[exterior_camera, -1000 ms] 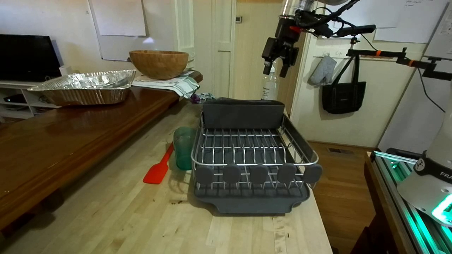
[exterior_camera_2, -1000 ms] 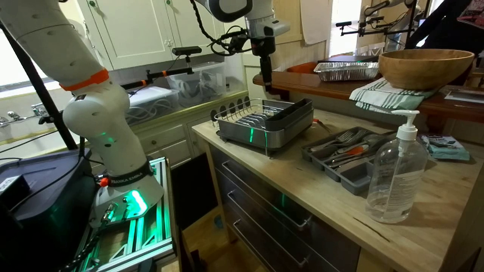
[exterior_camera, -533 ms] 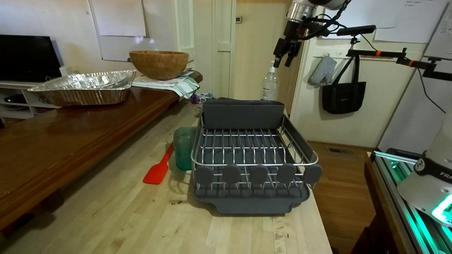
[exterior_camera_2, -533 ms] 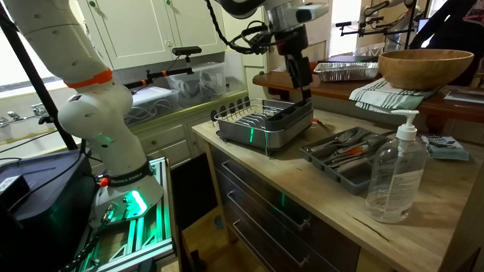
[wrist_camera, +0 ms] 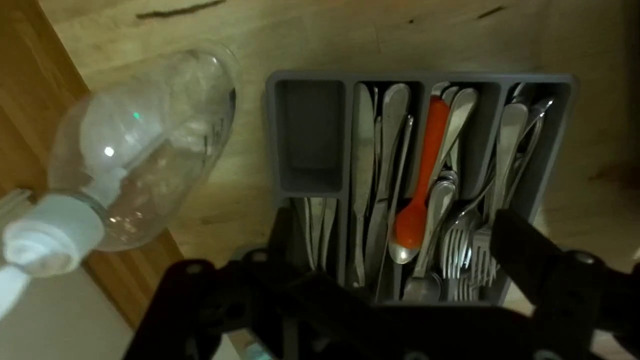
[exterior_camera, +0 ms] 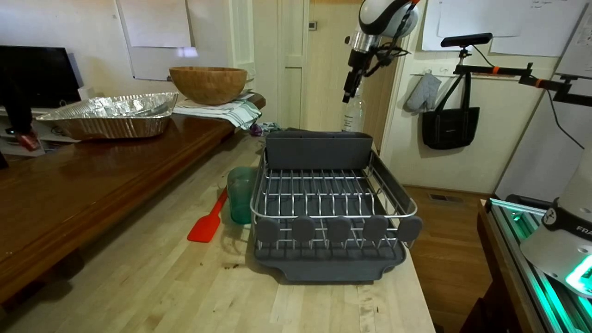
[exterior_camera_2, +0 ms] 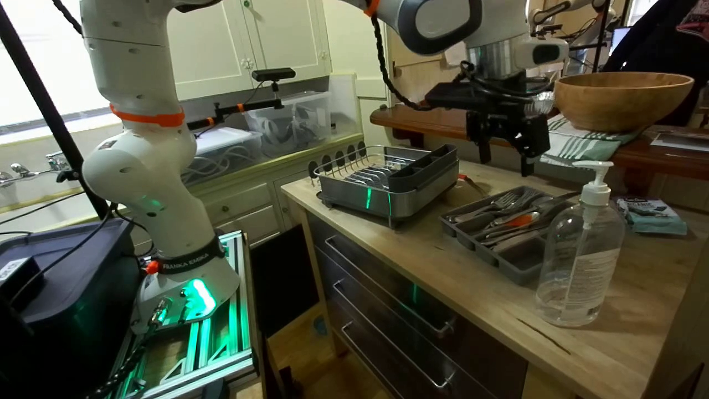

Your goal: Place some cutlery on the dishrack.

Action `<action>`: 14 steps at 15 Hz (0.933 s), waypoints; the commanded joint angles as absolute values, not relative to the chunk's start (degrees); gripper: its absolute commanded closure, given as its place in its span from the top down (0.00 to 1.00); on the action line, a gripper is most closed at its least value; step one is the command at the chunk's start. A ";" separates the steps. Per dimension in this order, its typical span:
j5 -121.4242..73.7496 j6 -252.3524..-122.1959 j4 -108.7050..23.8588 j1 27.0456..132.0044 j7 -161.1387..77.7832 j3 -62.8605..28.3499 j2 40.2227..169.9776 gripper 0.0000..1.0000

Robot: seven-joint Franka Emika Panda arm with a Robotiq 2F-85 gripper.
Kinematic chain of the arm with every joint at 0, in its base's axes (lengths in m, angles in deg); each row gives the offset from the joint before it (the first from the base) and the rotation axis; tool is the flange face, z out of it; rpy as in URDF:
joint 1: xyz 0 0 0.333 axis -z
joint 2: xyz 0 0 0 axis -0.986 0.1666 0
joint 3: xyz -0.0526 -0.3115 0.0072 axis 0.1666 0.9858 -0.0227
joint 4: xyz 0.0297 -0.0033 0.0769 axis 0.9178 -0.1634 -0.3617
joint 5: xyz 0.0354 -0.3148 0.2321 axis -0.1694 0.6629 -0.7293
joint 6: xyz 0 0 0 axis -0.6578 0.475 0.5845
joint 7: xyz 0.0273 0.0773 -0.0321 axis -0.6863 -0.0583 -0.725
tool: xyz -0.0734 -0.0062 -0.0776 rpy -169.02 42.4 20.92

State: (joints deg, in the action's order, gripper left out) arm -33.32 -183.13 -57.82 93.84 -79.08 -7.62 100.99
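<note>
The bench (exterior_camera_2: 432, 249) ends at a front edge; keep the carrying path inboard of it. The dishrack (exterior_camera_2: 354, 194), the destination, stands close to that edge, with bare wood between it and the cutlery tray (wrist_camera: 420, 76). Lift well above the tray's rim and dividers before moving across. An upright pump bottle (exterior_camera_2: 581, 266) stands just beside the tray and may tip if struck; approach from another side. I see the end effector (exterior_camera_2: 505, 162) above the tray, fingers spread, nothing between them. The cutlery (wrist_camera: 440, 205) lies in the tray's compartments. Expect metal knives (wrist_camera: 362, 150) and forks (wrist_camera: 482, 247) to be light, stiff, hard to damage and slippery; take hold across a handle, near mid-length. The orange spoon (wrist_camera: 427, 160), perhaps coated, should slip less, but it lies against metal pieces that may drag along as it rises.
</note>
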 commanded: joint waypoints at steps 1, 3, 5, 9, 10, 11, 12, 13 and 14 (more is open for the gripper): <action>-34.77 -180.92 -51.29 96.26 -85.04 -11.34 107.59 1.00; -33.65 -181.17 -50.23 96.58 -83.49 -12.03 109.29 1.00; -33.37 -179.18 -48.52 97.02 -80.96 -12.07 111.20 1.00; -32.78 -179.11 -49.52 97.56 -78.30 -12.57 110.87 1.00; -32.63 -178.95 -49.27 97.75 -77.90 -12.66 111.12 1.00; -32.67 -178.96 -49.26 97.87 -77.92 -12.79 111.09 1.00; -32.69 -178.96 -49.26 97.88 -77.94 -12.87 111.04 1.00; -32.70 -178.96 -49.25 97.86 -77.94 -12.96 110.99 1.00; -32.71 -178.96 -49.23 97.84 -77.95 -13.01 110.98 1.00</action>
